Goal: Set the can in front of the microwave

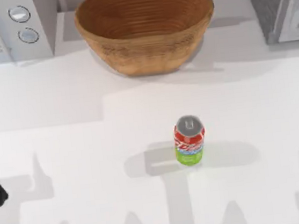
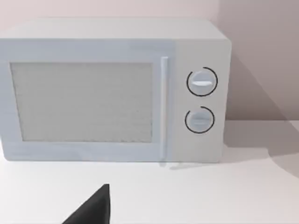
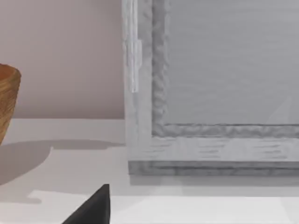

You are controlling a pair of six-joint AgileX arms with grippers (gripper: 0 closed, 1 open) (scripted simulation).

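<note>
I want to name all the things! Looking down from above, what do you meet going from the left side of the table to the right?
Microwave → woven bowl → soda can → darker grey box.

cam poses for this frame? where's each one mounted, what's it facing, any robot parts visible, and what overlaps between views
Top view: above the table, looking down on the can, woven bowl, microwave and grey box; a dark arm part shows at the left edge.
Left wrist view: low, facing the microwave front; one dark fingertip shows.
Right wrist view: low, facing the grey box, bowl edge beside it; one dark fingertip shows.
Shared: each wrist target also appears from above.
</note>
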